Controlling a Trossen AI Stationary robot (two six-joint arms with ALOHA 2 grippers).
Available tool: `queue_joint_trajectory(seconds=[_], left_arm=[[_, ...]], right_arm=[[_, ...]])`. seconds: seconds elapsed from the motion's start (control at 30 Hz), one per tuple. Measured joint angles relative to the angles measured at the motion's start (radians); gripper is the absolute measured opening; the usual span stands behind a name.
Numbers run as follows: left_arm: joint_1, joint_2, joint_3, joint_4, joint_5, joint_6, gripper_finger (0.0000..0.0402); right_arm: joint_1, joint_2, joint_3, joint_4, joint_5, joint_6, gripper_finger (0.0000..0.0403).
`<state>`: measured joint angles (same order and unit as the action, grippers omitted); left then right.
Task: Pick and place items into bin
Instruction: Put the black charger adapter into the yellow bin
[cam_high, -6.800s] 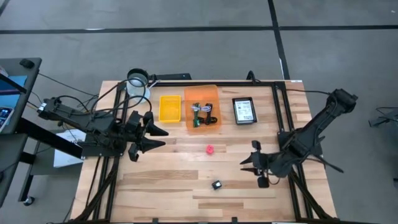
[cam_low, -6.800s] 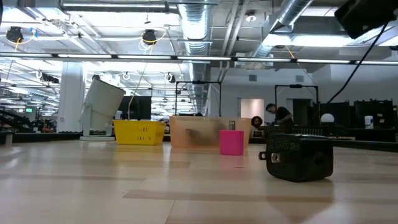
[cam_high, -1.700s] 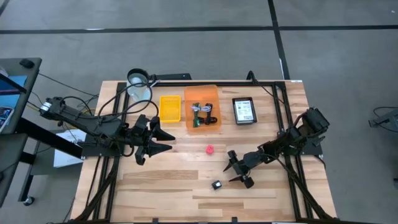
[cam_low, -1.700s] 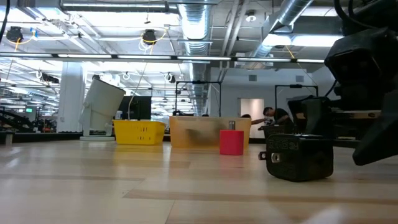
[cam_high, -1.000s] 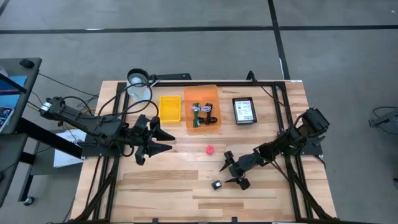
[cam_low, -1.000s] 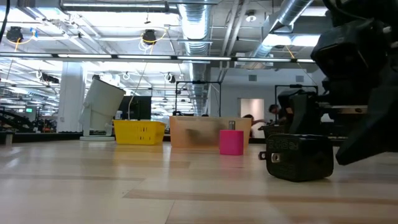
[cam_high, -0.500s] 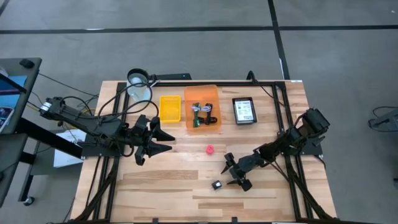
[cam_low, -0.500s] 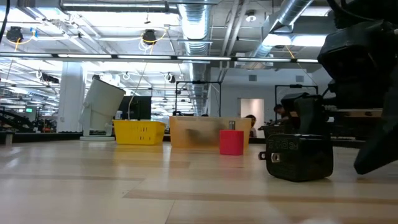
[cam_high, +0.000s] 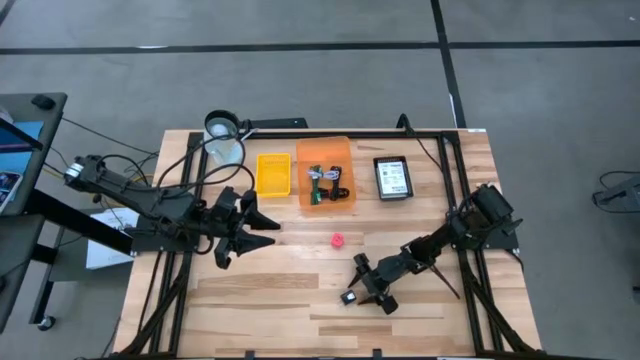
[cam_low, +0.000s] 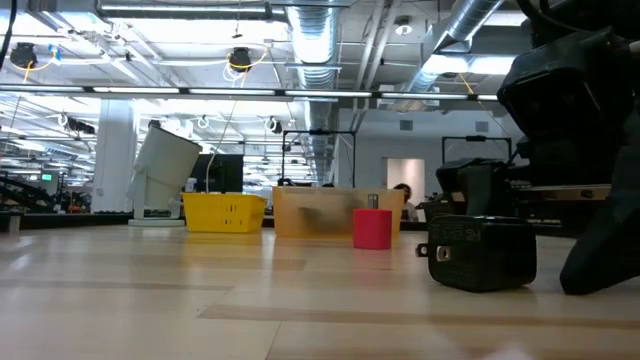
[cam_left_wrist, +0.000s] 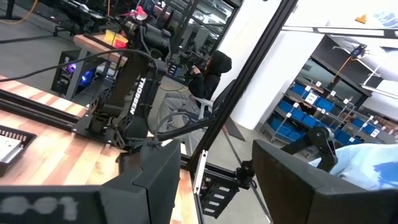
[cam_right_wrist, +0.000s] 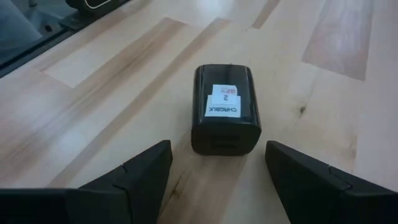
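Charger (cam_high: 348, 297) high view: on table front-centre, right gripper (cam_high: 362, 290) just beside it, open; left gripper (cam_high: 243, 231) waits well apart, spread. Low view: charger (cam_low: 480, 253) on wood, right arm close behind. Right wrist: charger (cam_right_wrist: 224, 108) dead ahead between open fingers (cam_right_wrist: 142, 173), long axis along approach. Bin (cam_high: 326, 173) far side.

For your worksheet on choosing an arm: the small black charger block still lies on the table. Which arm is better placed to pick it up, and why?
The right. The right gripper sits open right beside the black charger block, which lies between its fingers in the right wrist view. The left gripper waits across the table, far from it.
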<state>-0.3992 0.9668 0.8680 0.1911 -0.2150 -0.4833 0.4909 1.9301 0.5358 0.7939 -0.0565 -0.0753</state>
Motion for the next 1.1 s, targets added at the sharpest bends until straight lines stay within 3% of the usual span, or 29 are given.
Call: queue_joint_trajectory(seconds=[1.1], left_arm=[[-0.048, 0.000, 0.000, 0.001, -0.029, -0.010, 0.0189]], right_arm=[[-0.009, 0.005, 0.030, -0.007, -0.009, -0.067, 0.0260]])
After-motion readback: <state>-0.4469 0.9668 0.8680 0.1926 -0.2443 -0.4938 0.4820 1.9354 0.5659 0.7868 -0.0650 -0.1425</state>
